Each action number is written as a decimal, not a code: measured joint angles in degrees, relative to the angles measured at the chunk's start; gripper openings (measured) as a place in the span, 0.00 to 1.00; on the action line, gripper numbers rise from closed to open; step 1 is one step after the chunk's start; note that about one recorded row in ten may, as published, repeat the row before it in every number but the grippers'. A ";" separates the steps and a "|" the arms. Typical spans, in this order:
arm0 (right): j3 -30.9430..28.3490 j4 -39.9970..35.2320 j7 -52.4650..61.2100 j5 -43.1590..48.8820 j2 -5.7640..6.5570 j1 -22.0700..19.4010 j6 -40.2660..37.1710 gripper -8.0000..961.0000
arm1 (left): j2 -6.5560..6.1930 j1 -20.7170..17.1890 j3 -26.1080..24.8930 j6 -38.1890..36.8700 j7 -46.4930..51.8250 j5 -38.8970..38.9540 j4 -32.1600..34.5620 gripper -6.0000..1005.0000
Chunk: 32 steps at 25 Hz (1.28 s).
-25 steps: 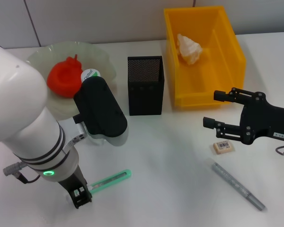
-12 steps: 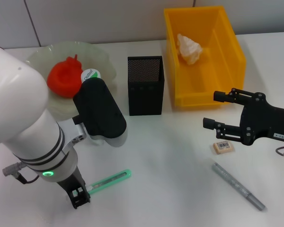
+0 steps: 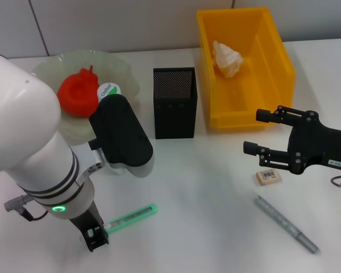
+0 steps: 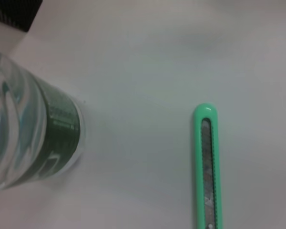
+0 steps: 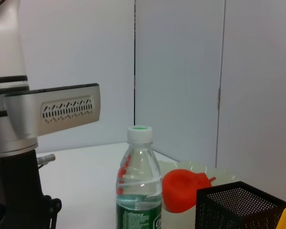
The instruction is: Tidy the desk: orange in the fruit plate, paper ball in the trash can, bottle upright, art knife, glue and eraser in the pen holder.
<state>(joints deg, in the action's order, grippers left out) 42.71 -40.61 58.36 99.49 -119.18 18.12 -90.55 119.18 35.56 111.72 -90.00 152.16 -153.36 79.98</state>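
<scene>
The green art knife lies flat near the table's front; my left gripper is down at its near end, with a bit of green showing at the tip. The same art knife lies beside the upright bottle in the left wrist view. The bottle's cap peeks out behind my left arm. A red-orange fruit, the orange, rests in the fruit plate. The paper ball is in the yellow trash can. My right gripper hovers open just above the eraser. The grey glue stick lies at front right.
The black mesh pen holder stands mid-table between plate and bin. My bulky left arm covers most of the bottle. The right wrist view shows the bottle, the orange and the pen holder.
My left gripper has opened slightly at the knife's near end, and that end has not shifted. The right arm has not moved.
</scene>
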 joint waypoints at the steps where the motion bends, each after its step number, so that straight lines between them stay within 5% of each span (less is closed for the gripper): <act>1: 0.00 0.00 0.00 0.00 0.00 0.05 0.01 0.75 | 0.00 0.01 0.05 -0.01 -0.03 0.03 0.00 0.28; 10: 0.00 0.00 0.00 0.00 0.00 0.04 0.02 0.75 | 0.00 0.18 0.06 -0.04 0.11 -0.01 -0.36 0.19; 32: -0.86 0.32 -0.64 -1.27 0.06 -0.55 0.09 0.75 | 0.00 0.13 0.39 0.00 -0.02 0.20 2.76 0.19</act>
<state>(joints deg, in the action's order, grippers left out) 41.85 -40.28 57.71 98.22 -119.12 17.57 -90.46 119.18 35.69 112.11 -90.00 152.14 -153.16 82.74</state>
